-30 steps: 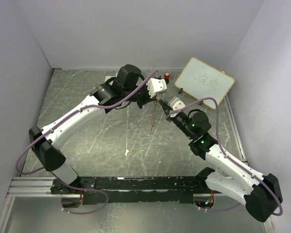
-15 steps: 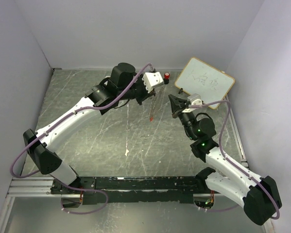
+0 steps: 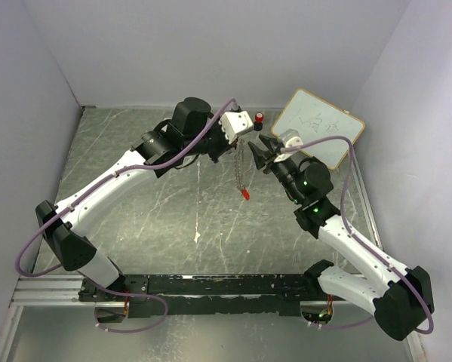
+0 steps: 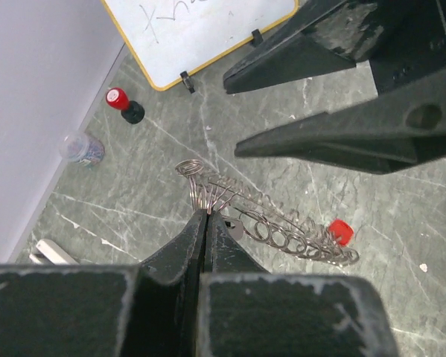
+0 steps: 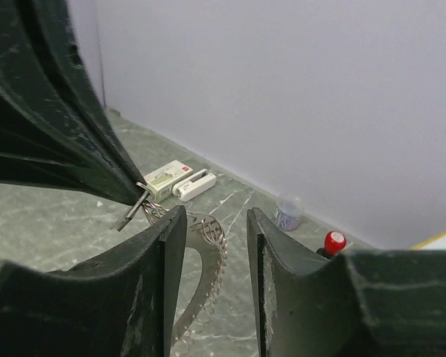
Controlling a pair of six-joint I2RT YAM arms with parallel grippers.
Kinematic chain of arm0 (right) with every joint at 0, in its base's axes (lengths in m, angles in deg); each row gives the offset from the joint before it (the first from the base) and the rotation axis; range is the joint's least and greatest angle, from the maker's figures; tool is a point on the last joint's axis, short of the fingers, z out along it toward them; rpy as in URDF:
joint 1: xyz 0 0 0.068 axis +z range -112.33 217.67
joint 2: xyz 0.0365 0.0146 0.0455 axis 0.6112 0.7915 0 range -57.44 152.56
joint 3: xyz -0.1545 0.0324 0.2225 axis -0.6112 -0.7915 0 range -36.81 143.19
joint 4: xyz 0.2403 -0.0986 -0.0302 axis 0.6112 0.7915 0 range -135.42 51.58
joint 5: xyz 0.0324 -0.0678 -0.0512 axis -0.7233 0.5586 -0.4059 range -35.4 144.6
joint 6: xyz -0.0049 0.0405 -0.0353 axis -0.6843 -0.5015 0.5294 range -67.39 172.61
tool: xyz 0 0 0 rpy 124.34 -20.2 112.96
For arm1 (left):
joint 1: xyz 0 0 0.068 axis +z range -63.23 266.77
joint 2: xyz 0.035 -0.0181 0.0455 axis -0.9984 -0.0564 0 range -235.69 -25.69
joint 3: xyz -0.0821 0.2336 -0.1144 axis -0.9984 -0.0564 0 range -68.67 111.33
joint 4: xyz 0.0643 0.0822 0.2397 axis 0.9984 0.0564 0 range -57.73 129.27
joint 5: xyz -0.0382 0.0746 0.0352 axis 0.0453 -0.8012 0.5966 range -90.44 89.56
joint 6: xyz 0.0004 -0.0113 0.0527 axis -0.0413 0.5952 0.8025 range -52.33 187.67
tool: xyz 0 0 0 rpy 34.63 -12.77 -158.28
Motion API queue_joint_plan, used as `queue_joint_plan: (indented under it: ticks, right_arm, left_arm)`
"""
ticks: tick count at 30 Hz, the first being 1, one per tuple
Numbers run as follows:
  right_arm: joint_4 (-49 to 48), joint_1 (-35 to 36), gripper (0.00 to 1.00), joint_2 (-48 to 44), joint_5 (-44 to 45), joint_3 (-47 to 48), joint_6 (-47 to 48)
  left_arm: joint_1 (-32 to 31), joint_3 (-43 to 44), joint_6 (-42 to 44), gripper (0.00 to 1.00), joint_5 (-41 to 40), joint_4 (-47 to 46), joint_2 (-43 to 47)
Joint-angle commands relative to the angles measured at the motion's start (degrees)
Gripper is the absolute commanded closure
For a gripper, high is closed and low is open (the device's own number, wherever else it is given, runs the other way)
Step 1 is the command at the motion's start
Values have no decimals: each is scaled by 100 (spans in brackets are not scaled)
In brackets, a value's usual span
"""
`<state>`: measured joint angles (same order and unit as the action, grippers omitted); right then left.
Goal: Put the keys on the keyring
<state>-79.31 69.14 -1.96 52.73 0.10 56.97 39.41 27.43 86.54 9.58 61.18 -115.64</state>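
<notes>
Green marble tabletop (image 4: pixel 401 216); looped silver keyring (image 4: pixel 282 236), red-headed key (image 4: pixel 340 230).

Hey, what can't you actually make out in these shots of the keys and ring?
Black-headed key: left wrist view, only a dark bit behind tips of the left gripper.
Keyring: right wrist view, lower part hidden by fingers of the right gripper.
Red key: top view, too small to tell if threaded.

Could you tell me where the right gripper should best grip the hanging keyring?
Probably the bare toothed rim of the keyring, between where the left gripper pinches its top and the red key head at its bottom. It hangs thin and flat, so the open right gripper should come in level from the right, fingers across the band.
</notes>
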Motion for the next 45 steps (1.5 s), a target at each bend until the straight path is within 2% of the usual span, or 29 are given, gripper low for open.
queue_joint_plan:
  ticks: [1,5,12,38,41,43,45]
  right_arm:
    - [1504,21,60,192,-958,678,1173]
    - [2106,46,60,251,-1172,870,1644]
    - [2110,80,59,107,-1420,762,2041]
    - [2369,197,61,618,-1717,1152,2227]
    - [2369,215,67,681,-1692,1198,2231]
    - [2389,220,77,721,-1673,1233,2222]
    - [2410,228,79,758,-1639,1270,2208]
  left_arm:
    - [13,428,82,93,-225,153,-60]
    - [12,517,132,93,-236,308,-130]
    - [21,551,175,93,-125,369,-154]
    - [12,656,552,93,393,800,-333]
    - [10,654,578,93,446,835,-347]
    - [11,648,593,93,484,852,-348]
    - [15,654,608,93,510,869,-361]
